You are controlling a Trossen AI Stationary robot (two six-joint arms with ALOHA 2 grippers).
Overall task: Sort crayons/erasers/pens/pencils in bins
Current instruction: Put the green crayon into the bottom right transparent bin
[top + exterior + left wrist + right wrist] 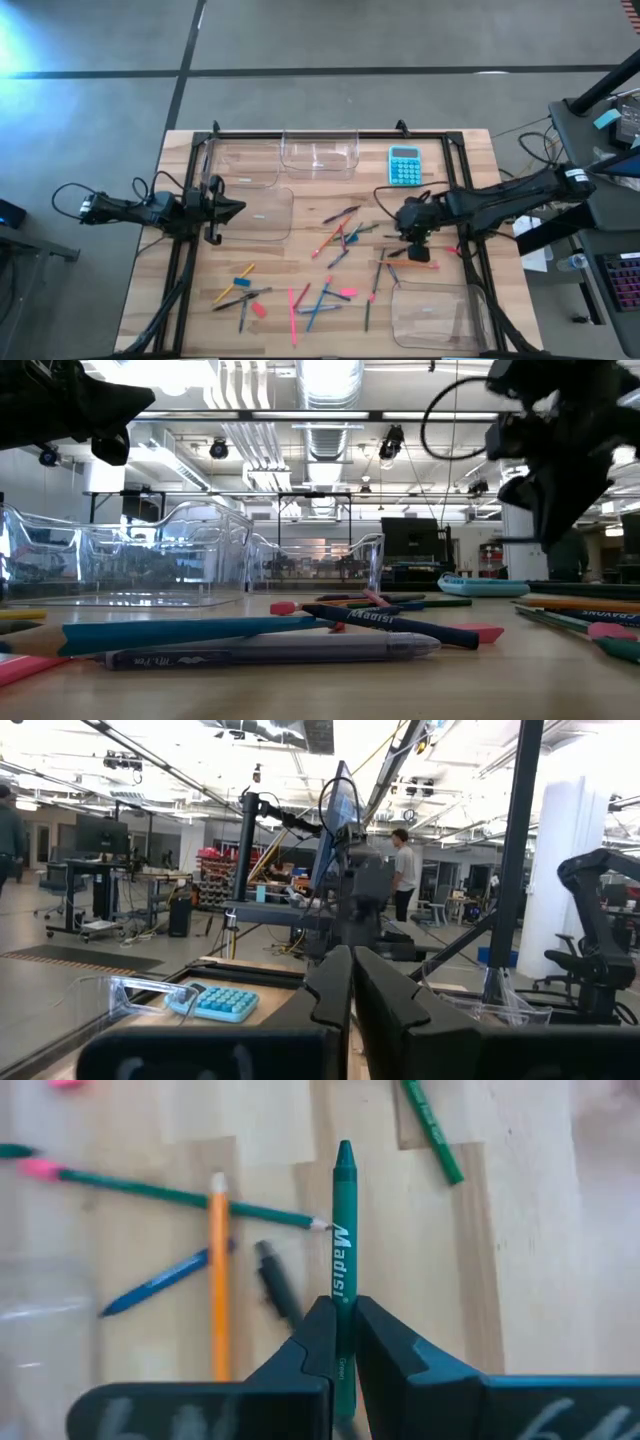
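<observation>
Above the wooden table, the right hand pinches a green crayon between its fingers, tip pointing forward; seen from overhead the right hand hangs at about 3 o'clock from the table's centre, just above the scatter of sticks; beneath it lie an orange pencil, a green pencil with a pink eraser end, a blue crayon and a dark pen; the left hand waits at 9 o'clock over the edge of a clear bin, its fingers pressed together; two more clear bins stand along the far edge toward 12 o'clock, one of them at 11 o'clock, and a fourth sits at 5 o'clock; a turquoise calculator lies at 1 o'clock beside the far bins; small pink erasers and a blue one lie among the crayons and pens toward 7 o'clock; at table height a grey pen and a teal pencil fill the foreground.
</observation>
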